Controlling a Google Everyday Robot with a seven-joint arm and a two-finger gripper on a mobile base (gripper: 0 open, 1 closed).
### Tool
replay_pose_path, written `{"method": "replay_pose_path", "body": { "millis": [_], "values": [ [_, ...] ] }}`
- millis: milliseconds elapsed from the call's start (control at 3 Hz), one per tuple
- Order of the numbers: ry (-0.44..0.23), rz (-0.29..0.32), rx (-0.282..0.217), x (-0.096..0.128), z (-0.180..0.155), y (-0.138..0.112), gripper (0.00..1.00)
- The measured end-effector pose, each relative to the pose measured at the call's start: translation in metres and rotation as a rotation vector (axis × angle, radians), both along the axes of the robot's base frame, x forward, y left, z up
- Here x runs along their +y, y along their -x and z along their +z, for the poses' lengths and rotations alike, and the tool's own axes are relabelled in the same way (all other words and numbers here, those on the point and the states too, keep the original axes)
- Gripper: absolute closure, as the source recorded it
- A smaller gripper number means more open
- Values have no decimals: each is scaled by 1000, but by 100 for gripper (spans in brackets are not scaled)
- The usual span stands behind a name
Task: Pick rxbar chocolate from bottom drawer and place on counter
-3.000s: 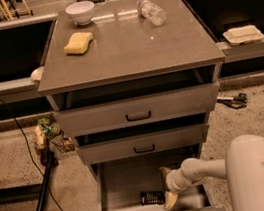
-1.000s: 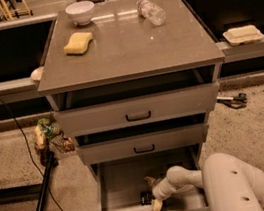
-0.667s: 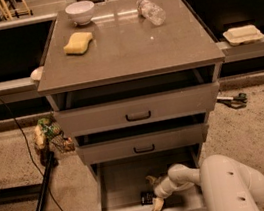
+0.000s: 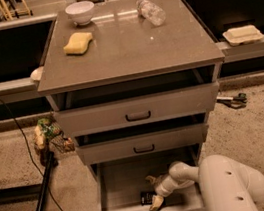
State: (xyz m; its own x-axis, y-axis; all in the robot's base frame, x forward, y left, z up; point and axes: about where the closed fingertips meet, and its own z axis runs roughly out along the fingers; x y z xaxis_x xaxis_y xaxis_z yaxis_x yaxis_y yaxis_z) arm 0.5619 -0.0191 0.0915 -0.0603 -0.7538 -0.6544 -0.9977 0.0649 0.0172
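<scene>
The bottom drawer (image 4: 119,185) is pulled open, grey inside. The rxbar chocolate (image 4: 147,198), a small black bar, lies flat on the drawer floor near the front middle. My gripper (image 4: 154,191) is down inside the drawer, reaching in from the right on the white arm (image 4: 227,187). Its fingers are spread, one tan fingertip (image 4: 157,203) in front of the bar's right end and the other behind it, so the jaws straddle that end. The counter (image 4: 127,47) is the glossy grey-brown top of the cabinet above.
On the counter lie a yellow sponge (image 4: 78,43), a white bowl (image 4: 80,11) and a tipped clear bottle (image 4: 150,11). The two upper drawers (image 4: 138,110) stand slightly open. A black stand pole (image 4: 43,194) leans at the left; a tool (image 4: 231,100) lies on the floor at the right.
Since three seconds ago my gripper has moved left across the drawer to the black bar. In the last second it has barely moved.
</scene>
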Motion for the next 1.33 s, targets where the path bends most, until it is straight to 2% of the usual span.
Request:
{"method": "replay_pose_path", "body": {
  "millis": [667, 1000, 1333],
  "values": [
    [0, 0, 1, 0, 16, 0, 88],
    [-28, 3, 2, -3, 15, 9, 100],
    [-62, 22, -10, -1, 22, 16, 100]
  ]
}}
